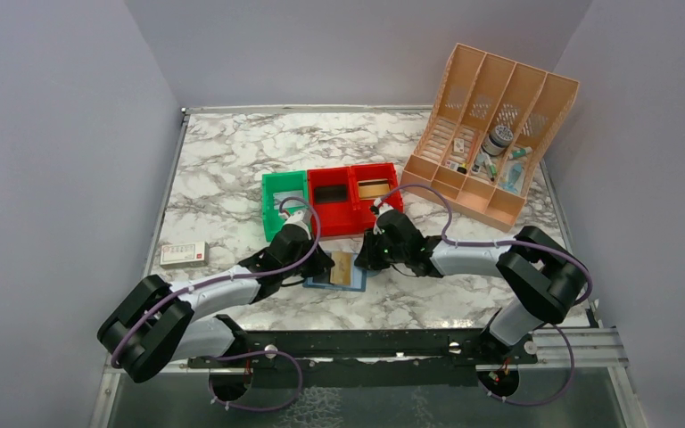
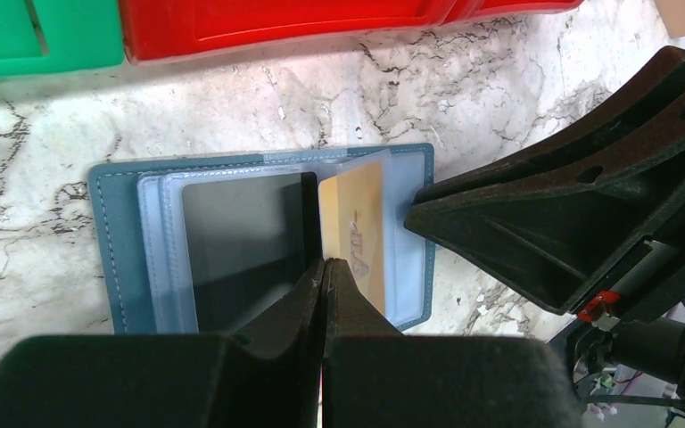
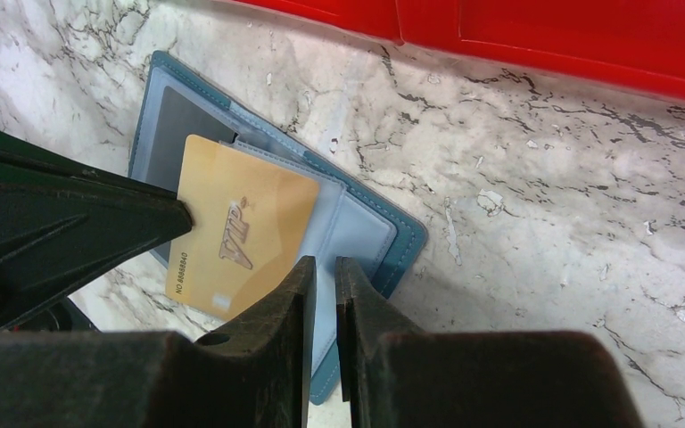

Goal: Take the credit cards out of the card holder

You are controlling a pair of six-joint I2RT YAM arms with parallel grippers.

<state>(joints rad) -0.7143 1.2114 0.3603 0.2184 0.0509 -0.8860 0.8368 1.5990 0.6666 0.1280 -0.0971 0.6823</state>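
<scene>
The blue card holder lies open on the marble between both arms, its clear slot pockets facing up. A tan-gold credit card sticks partway out of a right-hand pocket, skewed toward the near edge. My left gripper is shut on that card's left edge. My right gripper stands on the holder's pale right panel with only a narrow gap between its jaws and nothing in it. A dark pocket shows on the left panel. A grey card shows in it.
A green bin and two red bins stand just behind the holder. A white-and-red flat box lies at the left. An orange divided organizer with small items leans at the back right.
</scene>
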